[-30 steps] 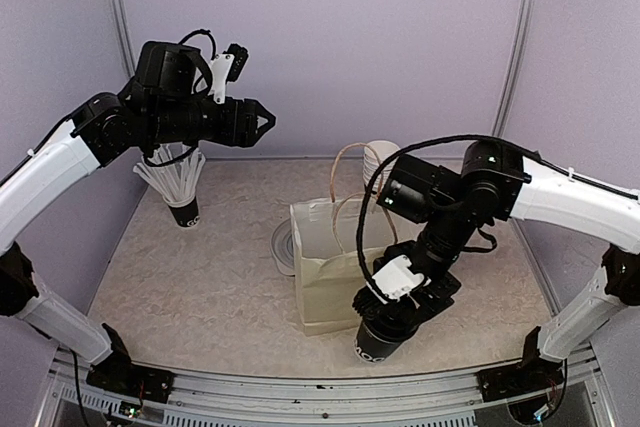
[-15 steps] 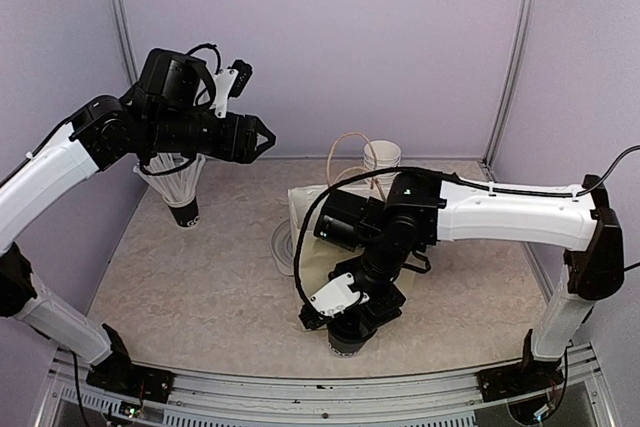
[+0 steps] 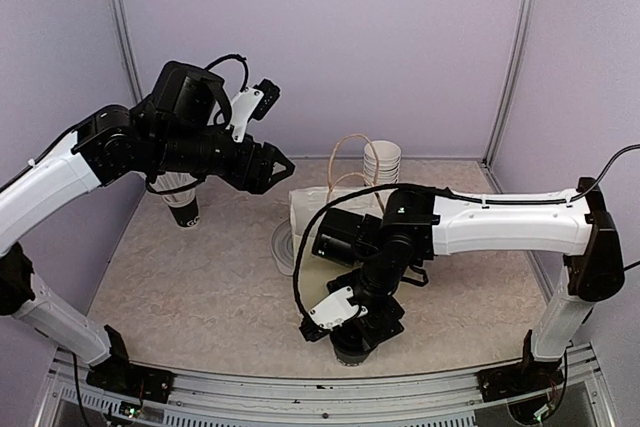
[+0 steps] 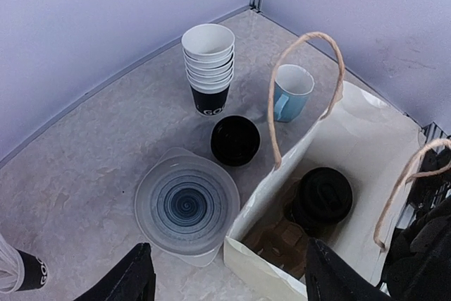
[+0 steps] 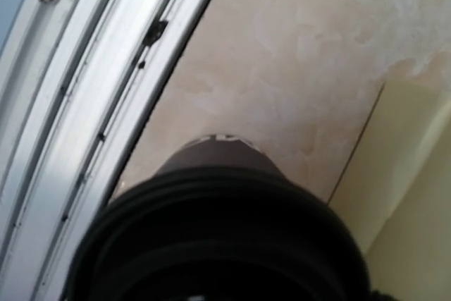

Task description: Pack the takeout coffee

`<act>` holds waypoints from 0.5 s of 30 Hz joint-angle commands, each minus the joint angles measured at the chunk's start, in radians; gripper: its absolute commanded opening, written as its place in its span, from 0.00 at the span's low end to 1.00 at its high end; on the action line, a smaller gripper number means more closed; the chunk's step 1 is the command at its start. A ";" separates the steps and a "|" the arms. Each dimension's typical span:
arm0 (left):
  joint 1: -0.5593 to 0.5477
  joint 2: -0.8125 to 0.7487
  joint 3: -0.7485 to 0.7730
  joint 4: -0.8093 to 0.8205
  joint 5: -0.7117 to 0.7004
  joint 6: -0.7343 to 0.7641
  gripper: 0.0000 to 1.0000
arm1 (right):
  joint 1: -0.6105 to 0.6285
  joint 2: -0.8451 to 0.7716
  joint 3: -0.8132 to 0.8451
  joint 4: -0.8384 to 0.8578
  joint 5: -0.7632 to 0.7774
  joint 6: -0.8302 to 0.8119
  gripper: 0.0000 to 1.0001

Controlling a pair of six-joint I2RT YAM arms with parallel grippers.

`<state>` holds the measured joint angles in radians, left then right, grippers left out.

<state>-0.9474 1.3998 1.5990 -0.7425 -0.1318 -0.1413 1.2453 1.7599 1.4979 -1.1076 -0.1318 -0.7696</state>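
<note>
Top view: my right hand (image 3: 352, 333) is down over the takeout coffee (image 3: 350, 354), which sits at the near edge of the desk (image 3: 190, 277), just on the near side of the paper bag (image 3: 303, 209). I cannot tell whether this hand is clamped on the cup or standing apart around it. My left hand (image 3: 283, 164) hovers high on the left, apart and holding nothing. Either way, the right hand is at the cup, which is not yet in the bag.

Left wrist view: my fingers (image 4: 137, 280) stand wide apart above the open bag, where another black lidded cup (image 4: 323, 199) already stands. The rope handles (image 4: 310, 40) arch over the mouth. So the next move calls for a firm hold on the cup's wall, an upright lift over the rim clear of those handles, then a descent into the free space beside that cup.

Right wrist view: the coffee fills the bottom, with its round black lid (image 5: 218, 237) on and a sliver of white lettering (image 5: 222, 137) on its black side. It looks upright, between the metal rail (image 5: 91, 82) on the left and the bag wall on the right
</note>
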 commanded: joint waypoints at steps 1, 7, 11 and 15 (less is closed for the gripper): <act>-0.061 0.005 0.054 -0.084 -0.044 0.030 0.72 | 0.011 -0.036 0.023 -0.050 -0.025 -0.016 0.96; -0.204 0.026 0.220 -0.244 -0.109 0.031 0.73 | 0.011 -0.134 0.081 -0.166 -0.216 -0.120 1.00; -0.297 0.059 0.265 -0.316 -0.069 0.038 0.73 | 0.010 -0.220 0.144 -0.232 -0.315 -0.201 1.00; -0.400 0.105 0.277 -0.371 -0.030 0.068 0.72 | -0.059 -0.275 0.271 -0.272 -0.331 -0.215 1.00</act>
<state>-1.2671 1.4464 1.8656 -1.0035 -0.2020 -0.1131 1.2392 1.5501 1.6638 -1.3045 -0.3847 -0.9310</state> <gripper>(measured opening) 0.723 0.996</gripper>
